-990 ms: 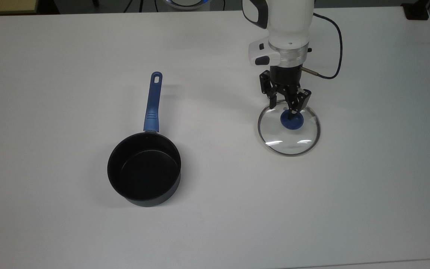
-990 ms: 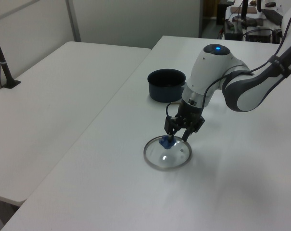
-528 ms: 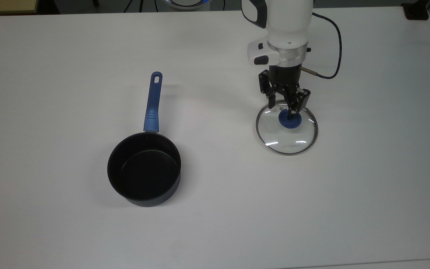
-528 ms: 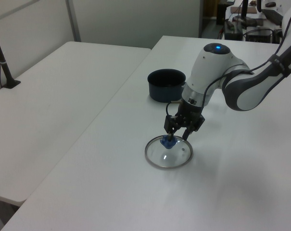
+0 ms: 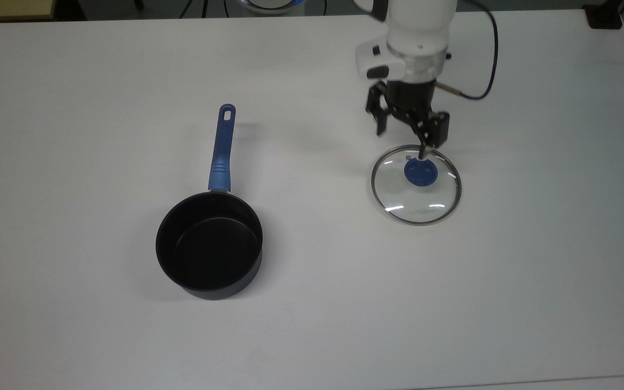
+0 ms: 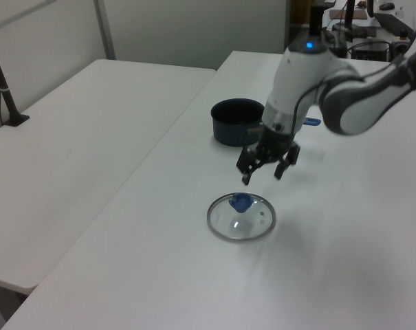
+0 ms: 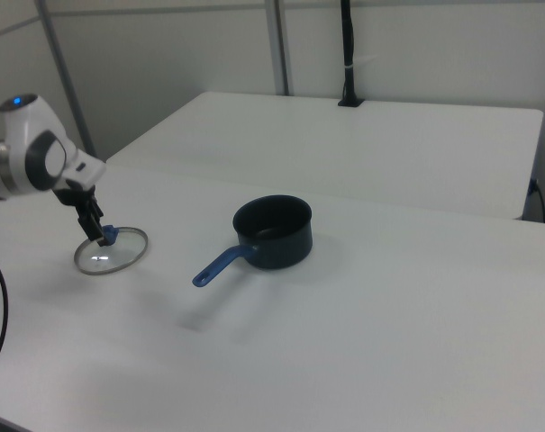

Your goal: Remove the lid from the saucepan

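In the top view, the saucepan [image 5: 209, 250] sits uncovered at lower left of centre on the white worktop [image 5: 73, 325], handle pointing up the frame. The lid [image 5: 416, 184] lies flat at right of centre, well apart from the pan. The gripper [image 5: 407, 130] hangs just above the lid's upper edge, jaws apart and empty.

In the left view, the gripper [image 6: 266, 170] hovers above the lid [image 6: 241, 217], clear of its blue knob [image 6: 240, 202]; the saucepan [image 6: 236, 122] stands behind.

In the right view, the lid [image 7: 111, 251] lies at left, the saucepan [image 7: 273, 232] at centre.
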Tool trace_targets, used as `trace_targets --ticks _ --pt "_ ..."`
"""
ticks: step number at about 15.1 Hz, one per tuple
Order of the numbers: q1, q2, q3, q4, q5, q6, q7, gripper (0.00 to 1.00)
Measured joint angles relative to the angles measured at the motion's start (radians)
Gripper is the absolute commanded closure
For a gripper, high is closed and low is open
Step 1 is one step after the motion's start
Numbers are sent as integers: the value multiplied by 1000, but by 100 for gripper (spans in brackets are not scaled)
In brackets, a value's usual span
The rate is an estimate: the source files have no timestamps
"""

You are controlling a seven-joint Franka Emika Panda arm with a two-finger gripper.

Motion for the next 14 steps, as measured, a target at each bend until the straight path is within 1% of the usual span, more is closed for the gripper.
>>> trace_targets --ticks 3,6,7,8,10,11,14 --pt "-26 -79 -8 45 10 -231 -151 0" --pt "-64 -131 -13 83 18 -418 -380 0" --pt "-82 -144 -13 94 18 -468 -453 0" --pt "-115 -166 -15 109 19 -530 -553 0" --pt "-164 -198 -17 123 19 -596 -678 0" --pt "-202 -224 -18 128 21 -627 -746 0" --pt "-269 -253 -20 143 23 -662 -843 0"
